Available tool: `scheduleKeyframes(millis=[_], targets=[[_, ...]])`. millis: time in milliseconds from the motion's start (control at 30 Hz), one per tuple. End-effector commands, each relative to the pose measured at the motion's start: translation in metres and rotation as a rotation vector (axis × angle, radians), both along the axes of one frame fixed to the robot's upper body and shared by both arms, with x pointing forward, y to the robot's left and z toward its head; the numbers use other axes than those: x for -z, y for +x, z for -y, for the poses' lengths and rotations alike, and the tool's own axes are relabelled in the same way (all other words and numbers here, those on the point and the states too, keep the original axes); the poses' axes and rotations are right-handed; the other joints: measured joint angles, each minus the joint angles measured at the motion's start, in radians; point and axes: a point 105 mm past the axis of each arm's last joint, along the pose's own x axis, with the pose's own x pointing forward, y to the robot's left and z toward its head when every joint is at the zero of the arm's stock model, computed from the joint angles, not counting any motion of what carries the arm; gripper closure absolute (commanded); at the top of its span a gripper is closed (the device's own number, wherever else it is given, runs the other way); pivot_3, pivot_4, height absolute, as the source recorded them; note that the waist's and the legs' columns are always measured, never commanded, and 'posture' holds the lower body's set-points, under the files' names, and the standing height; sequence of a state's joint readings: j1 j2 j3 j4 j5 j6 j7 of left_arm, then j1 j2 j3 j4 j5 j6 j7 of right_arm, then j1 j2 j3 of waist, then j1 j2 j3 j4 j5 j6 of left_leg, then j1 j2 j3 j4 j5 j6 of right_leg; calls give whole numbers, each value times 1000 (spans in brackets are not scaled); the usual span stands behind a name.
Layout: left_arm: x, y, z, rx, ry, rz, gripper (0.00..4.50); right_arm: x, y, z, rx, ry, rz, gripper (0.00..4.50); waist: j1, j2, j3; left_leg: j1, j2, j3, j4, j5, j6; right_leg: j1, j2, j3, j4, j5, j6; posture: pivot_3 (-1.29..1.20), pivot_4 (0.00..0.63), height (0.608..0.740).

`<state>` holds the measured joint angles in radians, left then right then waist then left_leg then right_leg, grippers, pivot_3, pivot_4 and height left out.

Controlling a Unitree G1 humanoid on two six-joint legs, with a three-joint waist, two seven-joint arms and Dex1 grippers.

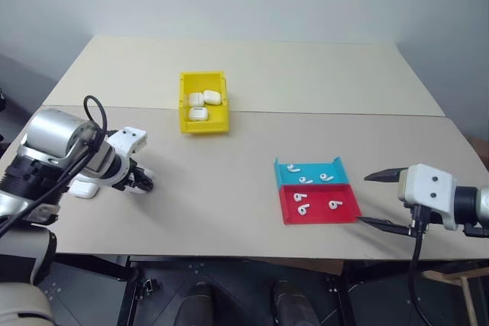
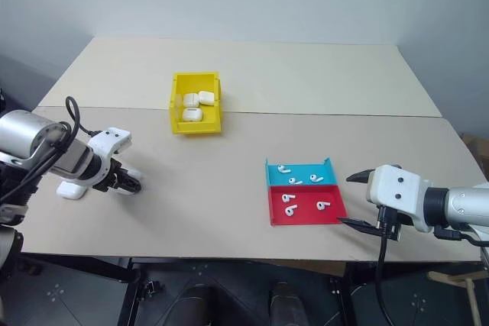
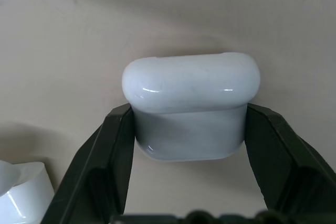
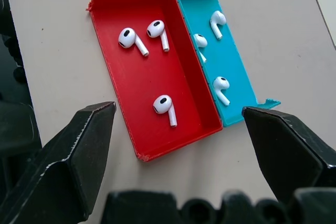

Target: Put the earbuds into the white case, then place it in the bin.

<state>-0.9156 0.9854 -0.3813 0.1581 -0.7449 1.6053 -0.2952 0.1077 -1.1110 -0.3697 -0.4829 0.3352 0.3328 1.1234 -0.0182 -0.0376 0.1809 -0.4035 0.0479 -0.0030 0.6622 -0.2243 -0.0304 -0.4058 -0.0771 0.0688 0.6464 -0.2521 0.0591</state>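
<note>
Beige tabletop, formed of two panels meeting at a seam that runs across its width. Across the seam stands the yellow bin, holding three closed white cases. Toward the near right edge lie a teal tray and a red tray, touching along their long sides, each carrying three earbuds. At the near left rests a white case, with another white object beside it.

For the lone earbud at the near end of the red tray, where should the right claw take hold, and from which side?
Grip the glossy white stemmed earbud across its bulbous head, coming from above: it lies flat in the shallow red plastic tray, clear of the walls, and its thin stem offers little hold. The open right claw hovers just before the tray.
</note>
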Motion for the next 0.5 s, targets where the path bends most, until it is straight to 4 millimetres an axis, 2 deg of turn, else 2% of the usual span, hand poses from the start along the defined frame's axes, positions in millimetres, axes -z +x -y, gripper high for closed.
scheduleKeyframes(millis=[33,100,233,333,400,500], targets=[[-16,4,-2,5,52,86,1699,-10,3,1,4,-8,48,0,1,0,0,0,0,0,0,0,0,0,0,0,0,0,0,0,150,740],[-33,9,7,51,34,172,1699,-14,4,3,5,-13,60,0,1,0,0,0,0,0,0,0,0,0,0,0,0,0,0,0,150,740],[-81,14,33,257,-30,438,1699,-29,8,9,23,-28,84,0,3,-1,0,-2,0,0,0,0,0,-1,0,0,-1,0,0,0,150,740],[-110,13,61,487,-21,793,1699,-41,9,8,9,-47,83,0,-1,1,-1,-1,0,0,0,0,0,0,-1,0,-1,0,0,0,150,740],[-101,6,74,562,-38,813,1699,-45,6,4,-24,-67,26,0,1,2,-1,0,0,1,0,0,0,0,-1,1,-1,0,0,0,150,740],[-97,-8,109,789,-153,1079,1699,-43,6,0,-60,-134,-37,0,5,4,-3,1,0,1,0,0,0,2,-1,1,-1,0,-1,0,150,740]])
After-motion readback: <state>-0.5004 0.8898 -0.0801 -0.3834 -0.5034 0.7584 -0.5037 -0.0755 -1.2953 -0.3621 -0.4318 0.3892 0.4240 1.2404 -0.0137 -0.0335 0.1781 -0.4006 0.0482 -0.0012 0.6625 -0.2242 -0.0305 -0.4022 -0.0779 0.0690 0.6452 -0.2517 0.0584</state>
